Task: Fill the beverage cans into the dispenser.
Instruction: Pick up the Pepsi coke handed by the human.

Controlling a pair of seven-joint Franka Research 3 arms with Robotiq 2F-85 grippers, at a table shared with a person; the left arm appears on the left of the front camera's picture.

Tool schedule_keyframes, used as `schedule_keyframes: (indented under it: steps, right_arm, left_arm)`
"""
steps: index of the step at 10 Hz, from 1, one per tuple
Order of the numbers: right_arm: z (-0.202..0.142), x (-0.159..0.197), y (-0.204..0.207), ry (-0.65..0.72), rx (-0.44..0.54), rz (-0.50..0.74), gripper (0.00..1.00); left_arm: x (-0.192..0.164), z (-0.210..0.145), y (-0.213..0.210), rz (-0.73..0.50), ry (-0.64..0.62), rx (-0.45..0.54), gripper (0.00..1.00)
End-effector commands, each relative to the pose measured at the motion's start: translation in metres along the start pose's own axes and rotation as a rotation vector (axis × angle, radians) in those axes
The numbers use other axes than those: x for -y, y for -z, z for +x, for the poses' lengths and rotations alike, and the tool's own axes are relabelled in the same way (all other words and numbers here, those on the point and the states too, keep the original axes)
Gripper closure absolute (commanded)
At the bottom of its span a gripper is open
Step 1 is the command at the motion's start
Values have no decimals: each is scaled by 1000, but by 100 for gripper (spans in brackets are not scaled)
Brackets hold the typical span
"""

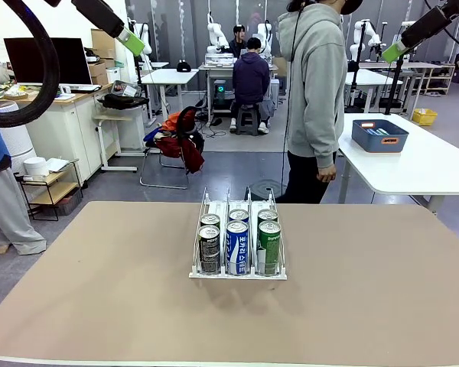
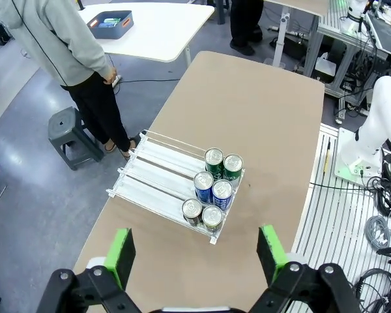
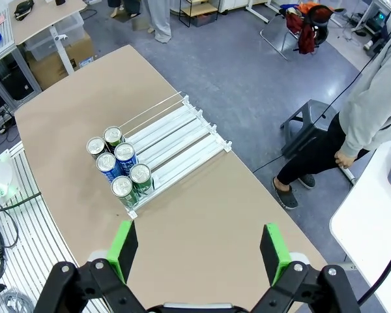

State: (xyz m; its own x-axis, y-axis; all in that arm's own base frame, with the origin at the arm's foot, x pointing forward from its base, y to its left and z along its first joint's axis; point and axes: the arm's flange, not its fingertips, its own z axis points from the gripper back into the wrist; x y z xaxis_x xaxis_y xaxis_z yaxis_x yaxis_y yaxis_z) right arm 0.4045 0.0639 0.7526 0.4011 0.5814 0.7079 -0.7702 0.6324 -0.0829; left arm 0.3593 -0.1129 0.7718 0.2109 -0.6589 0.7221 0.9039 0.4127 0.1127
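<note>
1. My left hand (image 2: 195, 255) hangs high above the tabletop (image 2: 260, 117), fingers spread wide with nothing between them.
2. My right hand (image 3: 199, 253) hangs just as high over the tabletop, fingers wide apart and empty.
3. The dispenser (image 1: 237, 274) stands near the middle of the tabletop, with its low lip toward my side.
4. Six cans stand upright in it, two to a lane, all crowded against the lip. The black Pepsi cans (image 1: 209, 249) are in the lane on my left, the blue cans (image 1: 237, 247) in the middle and the green Sprite cans (image 1: 269, 246) on my right.
5. A person in a grey hoodie (image 1: 315, 84) stands beyond the far edge, side-on, well apart from the dispenser.
6. A blue bin (image 1: 380, 135) sits on a white table (image 1: 428, 164) to the right of the person.
</note>
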Motion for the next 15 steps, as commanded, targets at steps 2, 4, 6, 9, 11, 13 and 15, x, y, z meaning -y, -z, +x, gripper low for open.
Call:
schedule_keyframes:
  steps: [2,4,6,9,11,13,15]
  right_arm:
    - [0,0,0,0,0,0,0]
    - [0,0,0,0,0,0,0]
    - [0,0,0,0,0,0,0]
    - [0,0,0,0,0,0,0]
    - [0,0,0,0,0,0,0]
    - [0,0,0,0,0,0,0]
    - [0,0,0,0,0,0,0]
  left_arm:
    - [-1,0,0,11,-8,-3,0]
    - [-1,0,0,11,-8,-3,0]
    - [-1,0,0,11,-8,-3,0]
    - [-1,0,0,11,-8,-3,0]
    - [-1,0,0,11,-8,-3,0]
    - [-1,0,0,11,-8,-3,0]
    - [-1,0,0,11,-8,-3,0]
